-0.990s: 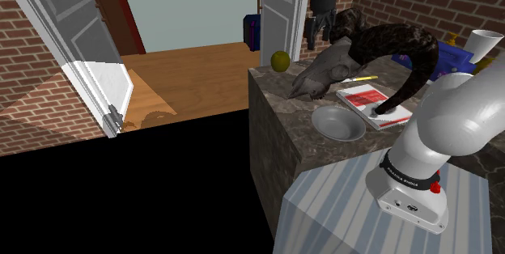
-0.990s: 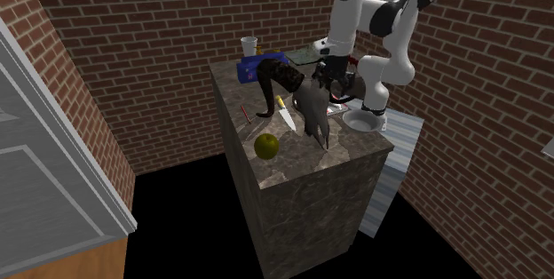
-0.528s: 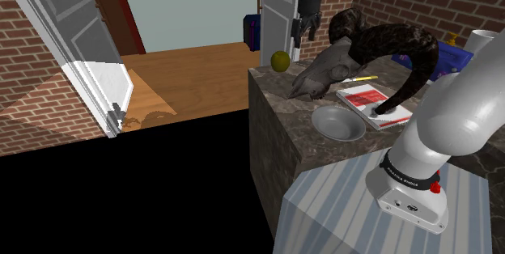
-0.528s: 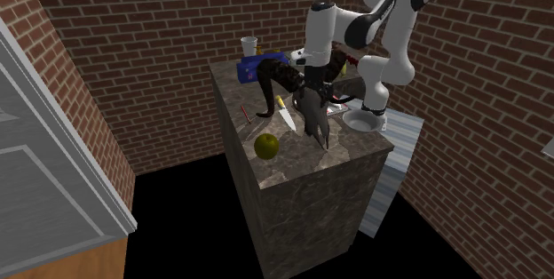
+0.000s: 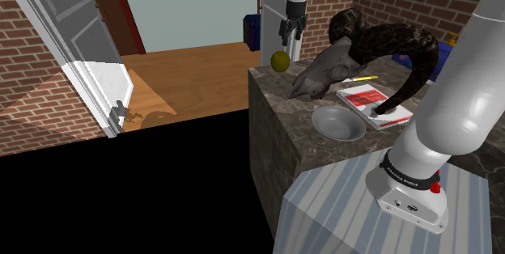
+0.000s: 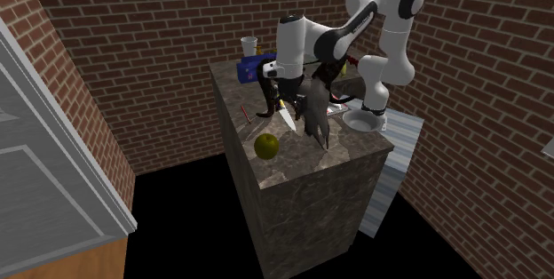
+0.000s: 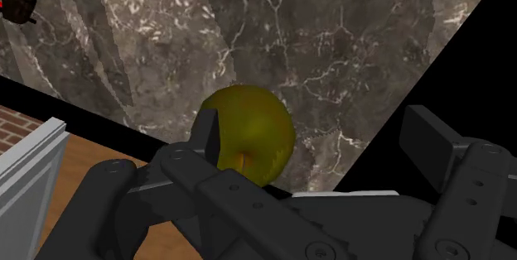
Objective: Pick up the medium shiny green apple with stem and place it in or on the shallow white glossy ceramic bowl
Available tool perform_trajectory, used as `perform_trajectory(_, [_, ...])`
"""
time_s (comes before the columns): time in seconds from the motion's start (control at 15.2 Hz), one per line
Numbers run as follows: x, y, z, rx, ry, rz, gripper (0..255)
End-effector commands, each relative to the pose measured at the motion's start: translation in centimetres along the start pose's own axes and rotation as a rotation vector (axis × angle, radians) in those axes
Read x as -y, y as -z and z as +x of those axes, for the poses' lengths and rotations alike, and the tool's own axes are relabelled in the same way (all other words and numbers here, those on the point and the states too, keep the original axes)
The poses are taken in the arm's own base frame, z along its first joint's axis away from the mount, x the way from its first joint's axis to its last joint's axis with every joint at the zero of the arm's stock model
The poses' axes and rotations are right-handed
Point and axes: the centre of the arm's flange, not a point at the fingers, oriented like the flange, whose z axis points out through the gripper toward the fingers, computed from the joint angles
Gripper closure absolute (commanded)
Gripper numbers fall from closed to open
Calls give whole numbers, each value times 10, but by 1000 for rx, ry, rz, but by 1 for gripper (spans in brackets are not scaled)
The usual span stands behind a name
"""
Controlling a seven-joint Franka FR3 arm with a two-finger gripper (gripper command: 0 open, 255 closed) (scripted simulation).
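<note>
Stand [image 5: 340,212]: a striped box nearest the viewer, carrying the base of the white arm [image 5: 453,107], which rises and reaches across the counter.

Counter [image 5: 279,91]: a block veined like dark marble, set against the stand.

Bowl [image 5: 338,123]: shallow, pale grey, upright at the counter's near end, just beside the stand.

Book [image 5: 374,103]: red and white, lying flat just beyond the bowl.

Skull [image 5: 328,70]: a horned animal skull at mid-counter, its dark curled horn [image 5: 396,46] arching over the book. A knife with a yellow handle [image 5: 364,78] lies beside it on the counter.

Apple [image 5: 280,61]: yellowish green, sitting on the counter's far end close to the edge, well apart from the bowl with the skull between them.

Gripper [image 5: 288,42]: hangs above the apple, pointing down. In the wrist view its black fingers [image 7: 207,138] stand spread wide. The apple lies below them, nearer one finger than the other, and neither finger touches it.

Background: a white cup [image 6: 249,46] and a blue box [image 6: 253,67] at the counter's other end, brick walls [image 6: 133,46], a white door [image 5: 89,66], a wooden floor [image 5: 186,78], and a black area below.
</note>
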Motion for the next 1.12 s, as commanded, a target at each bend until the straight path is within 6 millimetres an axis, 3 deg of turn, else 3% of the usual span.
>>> perform_trajectory(0.0, [-14,-8,21,-14,-1,8,0])
perform_trajectory(0.33, [-44,-25,69,-42,-4,26,0])
perform_trajectory(0.79, [-43,-62,71,-42,-4,26,0])
perform_trajectory(1.06, [-43,-65,71,-42,-4,26,0])
